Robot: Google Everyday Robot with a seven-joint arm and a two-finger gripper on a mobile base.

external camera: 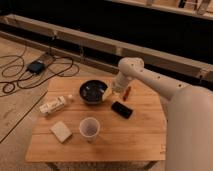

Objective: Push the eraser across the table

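The eraser (121, 109) is a small flat black block lying right of centre on the light wooden table (140, 140). My gripper (110, 94) hangs from the white arm (150, 80), which reaches in from the right. It sits low at the right rim of the dark bowl (91, 92), just up and left of the eraser and a short gap from it. Nothing shows in the gripper.
A small red-orange oblong item (127, 92) lies behind the eraser. A translucent cup (89, 128) stands near the front centre, a beige square block (61, 131) at the front left, a white packet (52, 105) at the left. Cables (30, 70) lie on the floor.
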